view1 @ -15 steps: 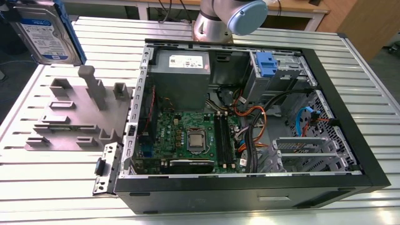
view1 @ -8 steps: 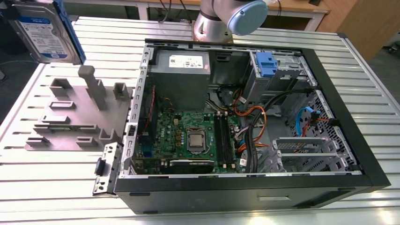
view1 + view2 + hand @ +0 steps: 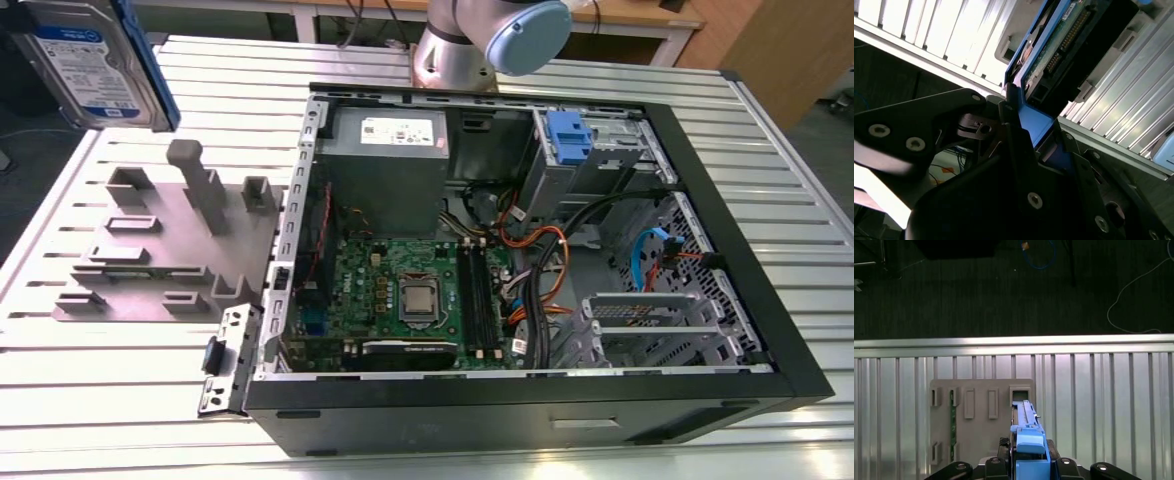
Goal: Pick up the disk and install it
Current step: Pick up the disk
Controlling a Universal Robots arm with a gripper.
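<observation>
The disk (image 3: 87,70) hangs nearest the lens at the exterior view's left, high over the grey slotted holder (image 3: 147,265), with the open computer case (image 3: 534,415) further right. In the first wrist view my pincer (image 3: 1029,464) is clamped tight on the disk's blue frame (image 3: 1030,442), holding it on edge

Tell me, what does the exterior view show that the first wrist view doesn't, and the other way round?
Exterior view: the open computer case, its motherboard and the arm behind it. First wrist view: the gripper clamped on the blue bracket of the disk, seen edge-on, and the dark floor with a cable beyond the table's edge. Both: the disk held up near the grey holder on the ribbed table.
</observation>
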